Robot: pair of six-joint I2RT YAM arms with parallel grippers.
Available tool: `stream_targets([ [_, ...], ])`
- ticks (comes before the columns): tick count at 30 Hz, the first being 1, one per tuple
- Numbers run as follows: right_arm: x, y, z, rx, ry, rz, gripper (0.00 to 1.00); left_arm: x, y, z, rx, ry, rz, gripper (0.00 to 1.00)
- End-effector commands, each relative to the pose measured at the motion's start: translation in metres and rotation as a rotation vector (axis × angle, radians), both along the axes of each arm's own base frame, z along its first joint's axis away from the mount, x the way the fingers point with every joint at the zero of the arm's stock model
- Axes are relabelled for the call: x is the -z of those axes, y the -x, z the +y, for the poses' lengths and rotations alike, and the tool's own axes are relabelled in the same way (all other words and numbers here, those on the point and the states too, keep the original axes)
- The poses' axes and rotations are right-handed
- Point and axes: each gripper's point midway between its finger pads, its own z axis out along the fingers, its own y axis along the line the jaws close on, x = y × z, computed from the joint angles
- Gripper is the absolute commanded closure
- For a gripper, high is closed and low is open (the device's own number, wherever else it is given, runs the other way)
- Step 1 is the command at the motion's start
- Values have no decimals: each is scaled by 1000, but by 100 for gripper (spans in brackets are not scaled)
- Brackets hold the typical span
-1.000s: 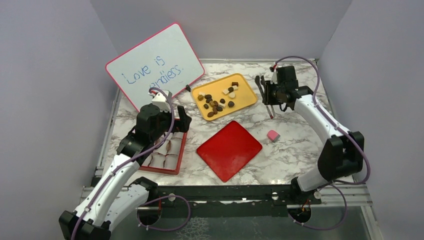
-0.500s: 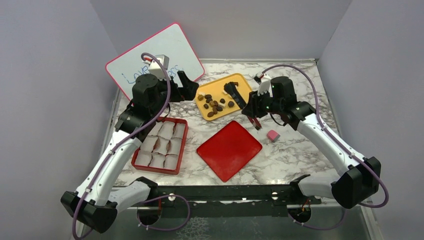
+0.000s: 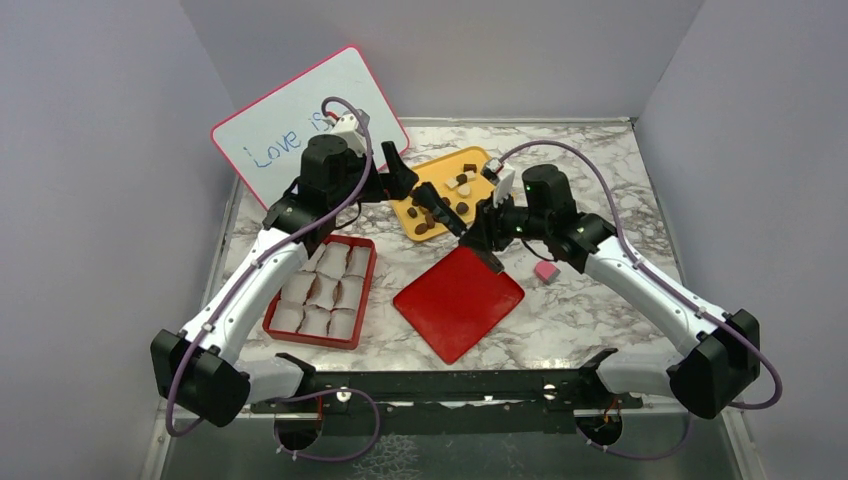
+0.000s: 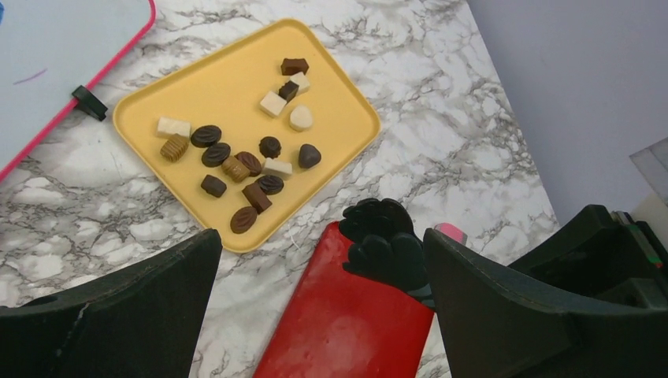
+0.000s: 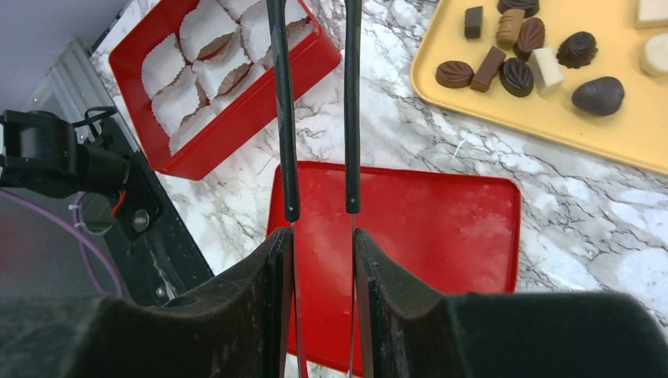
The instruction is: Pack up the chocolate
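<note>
The chocolate (image 3: 425, 226) lies as several small dark, tan and cream pieces (image 4: 236, 165) on a yellow tray (image 3: 442, 170) at the back centre; it also shows at the top right of the right wrist view (image 5: 516, 75). My right gripper (image 3: 478, 232) is shut on black tongs (image 5: 285, 118), whose two arms stand apart. The tongs' head (image 4: 386, 244) hangs over the far corner of a red lid (image 3: 455, 305), with nothing between the arms. My left gripper (image 3: 398, 178) hovers wide open and empty at the tray's near left edge (image 4: 321, 236).
A red box (image 3: 370, 268) lined with white paper cups (image 5: 197, 71) sits at the left. A small pink cube (image 3: 545, 270) lies right of the lid. A whiteboard (image 3: 290, 130) leans at the back left. Grey walls enclose the marble table.
The left gripper swung from above the red box back to the tray's left edge. The right gripper carried the tongs from the back right leftward and nearer, to the lid's far corner.
</note>
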Motion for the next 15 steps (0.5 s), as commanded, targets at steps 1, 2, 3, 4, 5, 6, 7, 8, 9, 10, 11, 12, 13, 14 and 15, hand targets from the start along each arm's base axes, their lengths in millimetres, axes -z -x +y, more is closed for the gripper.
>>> stream_targets([
  [1,0,2,13,-53,7,-27,64,20,-1,-12,55,-2,40,1],
  [2,3,1,13,-49,20,-23,64,26,-2,-11,51,-10,53,1],
  [3,3,0,13,-46,27,-26,64,30,-3,-11,48,-15,63,1],
  [4,3,0,13,-45,28,-29,64,35,-4,-12,50,-20,75,1],
  [5,2,-1,13,-43,25,-34,64,39,-4,-13,54,-23,82,1],
  [6,0,-1,13,-43,21,-38,64,42,-4,-14,59,-24,91,1],
  [7,-2,-1,14,-43,16,-42,64,45,-4,-15,66,-23,99,1],
  [8,-5,-1,14,-45,12,-45,64,48,-4,-17,75,-25,108,1],
  [9,-8,-2,15,-43,7,-51,64,51,-4,-19,89,-27,116,1],
  [10,-11,-3,15,-39,2,-58,64,55,-3,-21,103,-30,124,1],
  [11,-15,-3,15,-37,-2,-64,64,59,-3,-22,110,-37,135,1],
  [12,-18,-3,16,-36,-6,-71,64,64,-3,-22,112,-46,148,1],
  [13,-21,-4,15,-33,-8,-77,64,69,-3,-20,109,-60,163,1],
  [14,-24,-6,14,-24,-8,-84,64,75,-2,-18,102,-77,178,1],
  [15,-25,-7,13,-16,-4,-91,64,79,-2,-17,100,-93,187,1],
])
